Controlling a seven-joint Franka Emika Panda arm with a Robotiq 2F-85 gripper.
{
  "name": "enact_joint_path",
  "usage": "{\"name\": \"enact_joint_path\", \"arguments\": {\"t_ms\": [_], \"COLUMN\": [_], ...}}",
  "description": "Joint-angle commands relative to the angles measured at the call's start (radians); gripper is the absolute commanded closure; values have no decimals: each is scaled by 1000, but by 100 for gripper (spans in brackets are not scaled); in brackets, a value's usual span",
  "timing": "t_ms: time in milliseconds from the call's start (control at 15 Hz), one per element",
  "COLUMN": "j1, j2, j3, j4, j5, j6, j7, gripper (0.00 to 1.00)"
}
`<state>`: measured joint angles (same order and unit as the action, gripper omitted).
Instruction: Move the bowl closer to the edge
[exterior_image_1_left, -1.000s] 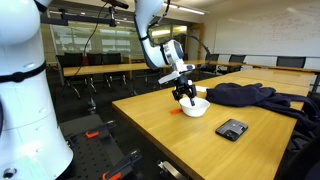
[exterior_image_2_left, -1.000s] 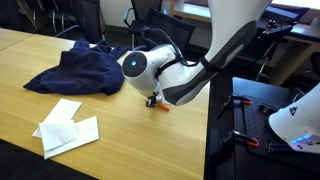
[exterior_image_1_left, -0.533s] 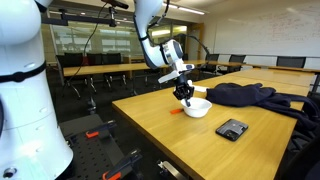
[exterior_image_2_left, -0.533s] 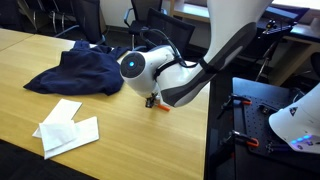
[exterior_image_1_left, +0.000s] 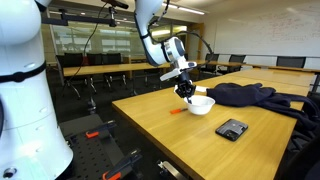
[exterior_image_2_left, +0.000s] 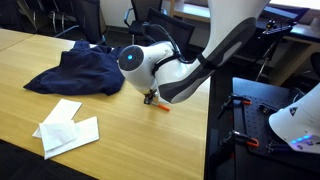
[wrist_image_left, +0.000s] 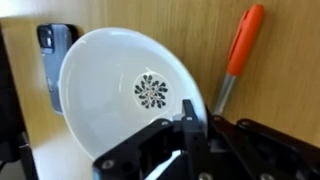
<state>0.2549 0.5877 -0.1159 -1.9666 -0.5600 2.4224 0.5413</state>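
The small white bowl (exterior_image_1_left: 202, 104) stands on the wooden table, near the edge (exterior_image_1_left: 150, 134) that faces the room. My gripper (exterior_image_1_left: 186, 93) comes down on the bowl's near rim. In the wrist view the bowl (wrist_image_left: 115, 90) shows a dark floral mark at its centre, and my gripper (wrist_image_left: 190, 112) is shut on its rim, one finger inside and one outside. In an exterior view the arm (exterior_image_2_left: 165, 72) hides the bowl, and the table edge (exterior_image_2_left: 209, 118) runs just beside it.
An orange marker (wrist_image_left: 238, 52) lies right beside the bowl, also seen as the orange marker (exterior_image_1_left: 176, 111). A black phone (exterior_image_1_left: 232, 128) lies nearby. Dark cloth (exterior_image_1_left: 246, 94) is piled behind the bowl. White folded papers (exterior_image_2_left: 68, 128) lie farther along the table.
The jaws went from open around the bowl's rim to shut on it. The bowl has shifted slightly with the gripper.
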Motion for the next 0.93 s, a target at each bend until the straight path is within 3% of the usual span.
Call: {"name": "enact_joint_path", "arguments": {"t_ms": [0, 467, 867], "j1": [27, -3, -11], "j2": [-77, -219, -251], "j3": [-17, -34, -117], "j4": [-48, -245, -383], "j5": [6, 61, -12], "j6": [4, 20, 124], "j7": [47, 217, 487], "gripper": [98, 98, 98]}}
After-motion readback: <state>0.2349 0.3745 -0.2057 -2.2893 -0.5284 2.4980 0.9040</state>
